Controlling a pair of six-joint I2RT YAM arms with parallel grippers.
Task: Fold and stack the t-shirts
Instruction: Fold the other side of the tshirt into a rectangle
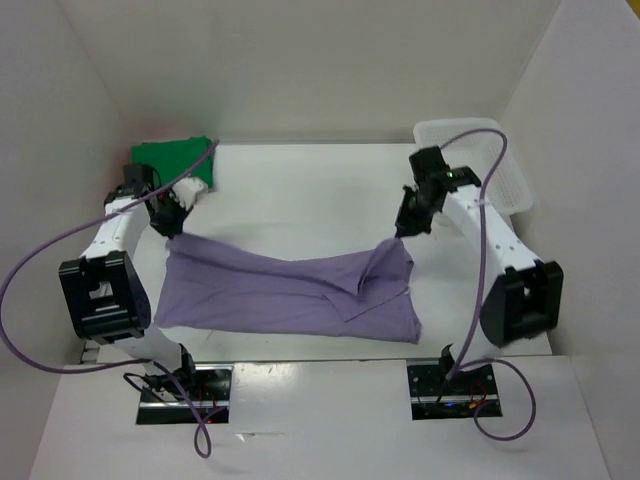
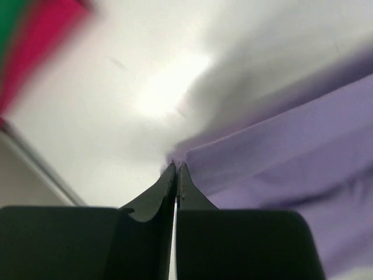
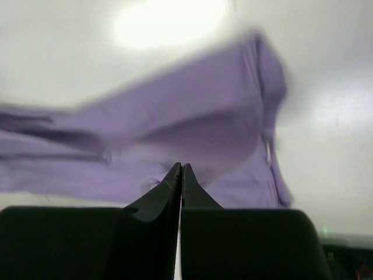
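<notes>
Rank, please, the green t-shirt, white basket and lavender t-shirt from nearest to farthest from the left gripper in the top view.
1. lavender t-shirt, its corner pinched in the left gripper
2. green t-shirt, far left corner
3. white basket, far right corner

White table [image 1: 300,180], white plastic basket [image 1: 518,185] at far right corner (against the wall), pale walls [image 1: 300,70]

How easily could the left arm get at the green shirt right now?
Probably not right away. The green shirt lies close beyond the left gripper with nothing between them, but that gripper is shut on a corner of the purple shirt and would have to let go first.
</notes>
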